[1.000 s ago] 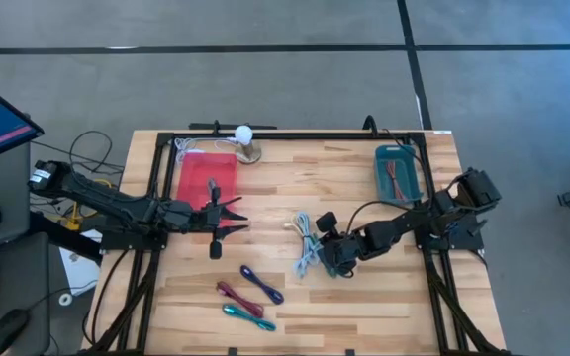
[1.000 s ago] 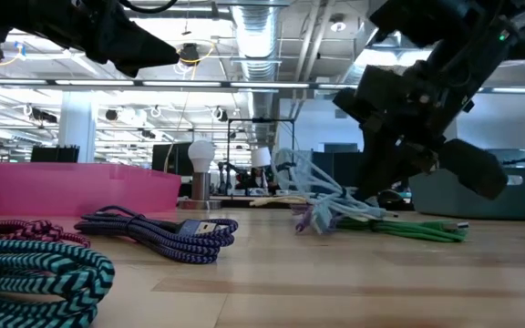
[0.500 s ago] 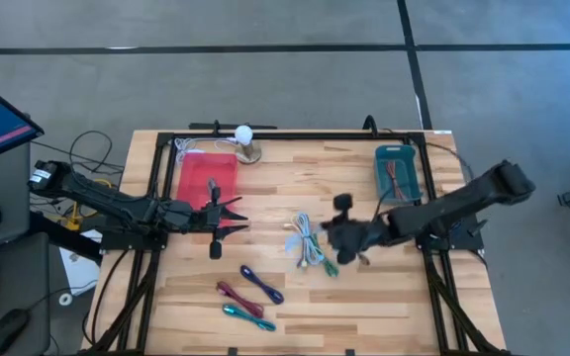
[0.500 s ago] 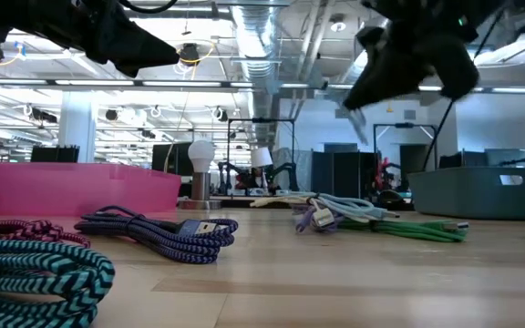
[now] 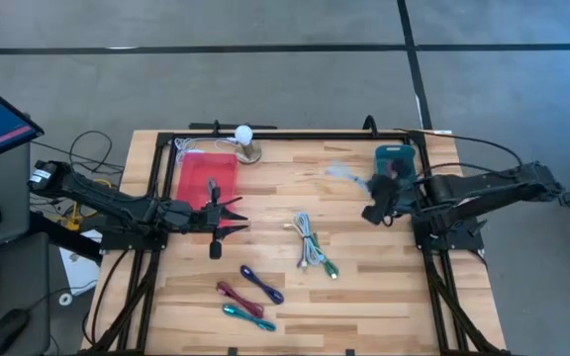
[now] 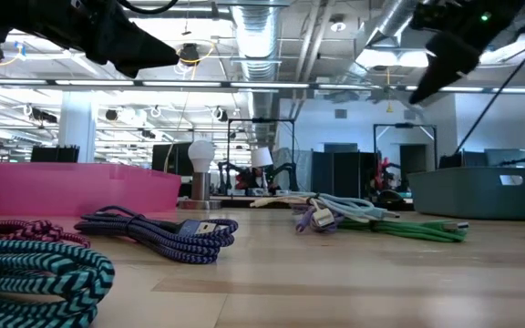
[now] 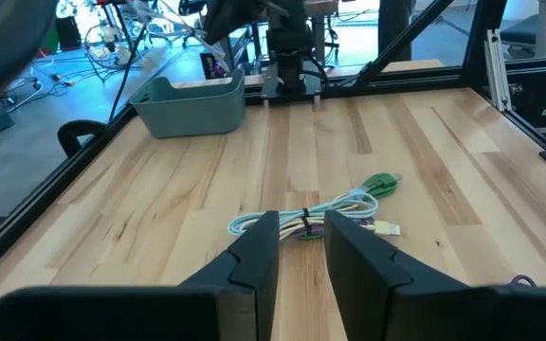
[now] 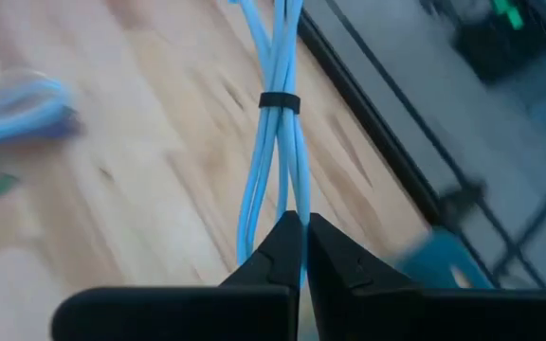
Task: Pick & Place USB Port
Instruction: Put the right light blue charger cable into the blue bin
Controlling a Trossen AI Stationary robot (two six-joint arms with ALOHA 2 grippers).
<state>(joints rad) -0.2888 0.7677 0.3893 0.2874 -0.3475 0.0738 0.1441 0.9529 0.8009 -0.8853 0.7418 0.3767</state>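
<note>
My right gripper (image 5: 372,210) is shut on a light-blue USB cable bundle (image 8: 279,114) bound by a black tie, high above the table beside the teal bin (image 5: 397,170) at the far right. My left gripper (image 5: 234,218) is open and empty, hovering by the pink tray (image 5: 206,178). A pale-blue and green cable bundle (image 5: 312,244) lies on the table's middle; it also shows in the left wrist view (image 7: 316,216). Purple (image 5: 262,284), maroon (image 5: 236,294) and teal (image 5: 248,316) cables lie near the front. My right gripper pinches the light-blue bundle's strands (image 8: 292,204) between its two fingertips, a little way from the black tie (image 8: 279,100). The bundle runs straight out past the fingertips, along the fingers. It is lifted clear of the table.
A lamp with a white bulb (image 5: 244,135) stands at the far edge beside the pink tray. The teal bin holds some cables. A black frame (image 5: 295,136) rims the table. Bare wood lies between the middle bundle and the bin.
My right gripper has risen from the cable pile at the table's middle and swung toward the far right, to the teal bin, carrying the light-blue bundle lifted clear. The pale-blue and green bundle stays on the table.
</note>
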